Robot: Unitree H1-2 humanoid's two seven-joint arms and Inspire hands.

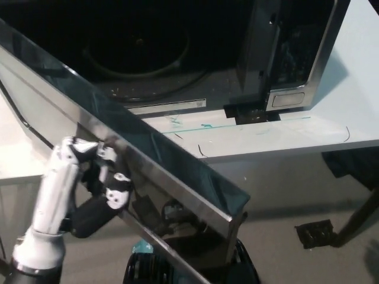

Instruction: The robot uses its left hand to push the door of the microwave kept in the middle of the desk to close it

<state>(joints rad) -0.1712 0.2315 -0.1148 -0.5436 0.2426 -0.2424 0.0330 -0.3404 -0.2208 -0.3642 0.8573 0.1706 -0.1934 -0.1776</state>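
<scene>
Contact looks made: your left hand [89,174], fingers bent and holding nothing, rests on the outer face of the door [136,160], which stands wide open from the microwave [177,53]; next, push it steadily toward the cavity.
</scene>
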